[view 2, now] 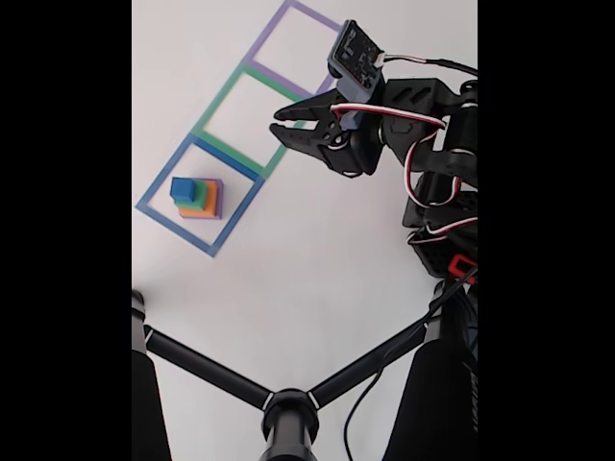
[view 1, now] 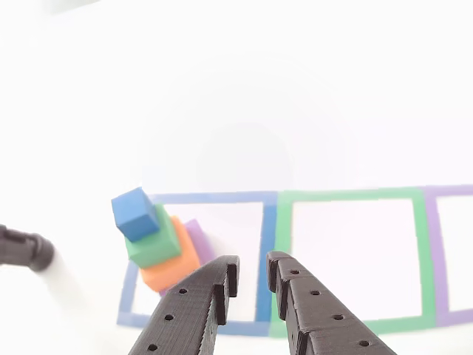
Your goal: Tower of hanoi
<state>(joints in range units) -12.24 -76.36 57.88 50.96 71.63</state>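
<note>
So, whole stack sitting inside the blue square outline (view 2: 159,213): blue cube (view 1: 135,214) on green block (view 1: 154,244), orange block (view 1: 171,266), purple slab (view 1: 198,240) underneath. Gripper (view 1: 253,272) hovering nearby over the white table (view 1: 236,111), fingers spread apart, holding nothing.

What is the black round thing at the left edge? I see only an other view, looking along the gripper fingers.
Observer: It seems to be a leg tip of a black stand; in the fixed view its legs meet in a hub.
Operator: How many outlines follow the green one?
Observer: One. The purple outline ends a row of three.
Operator: From where does the arm come?
Observer: The arm enters from the right of the fixed view; the gripper appears over the green outline.
</note>
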